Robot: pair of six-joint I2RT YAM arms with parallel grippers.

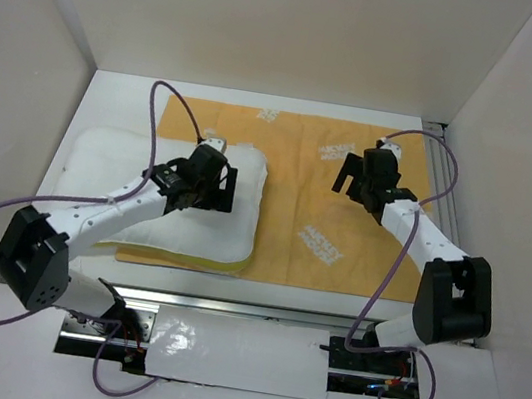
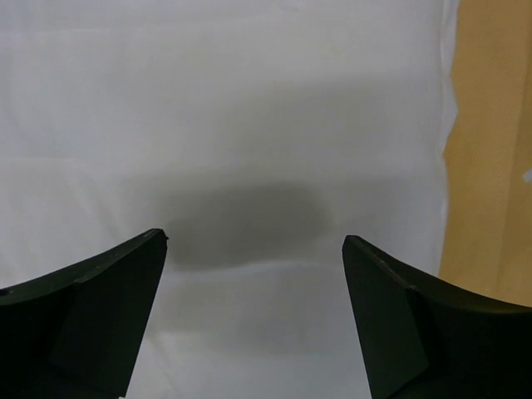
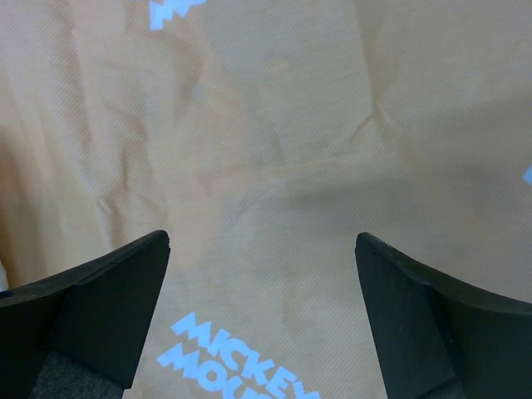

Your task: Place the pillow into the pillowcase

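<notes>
The white pillow (image 1: 175, 231) with a yellow front edge lies at the left, its right part resting on the mustard-orange pillowcase (image 1: 343, 222), which is spread flat with white logos. My left gripper (image 1: 209, 186) hovers open and empty over the pillow's right part; in the left wrist view its open jaws (image 2: 253, 241) frame white cloth (image 2: 249, 125), with the pillowcase (image 2: 490, 150) at the right. My right gripper (image 1: 352, 178) is open and empty above the pillowcase's right part; the right wrist view (image 3: 262, 241) shows orange cloth (image 3: 274, 141) with a "Mickey" logo.
White walls close in the table on the left, back and right. A metal rail (image 1: 445, 187) runs along the right edge. A white sheet (image 1: 232, 351) covers the near rail between the arm bases.
</notes>
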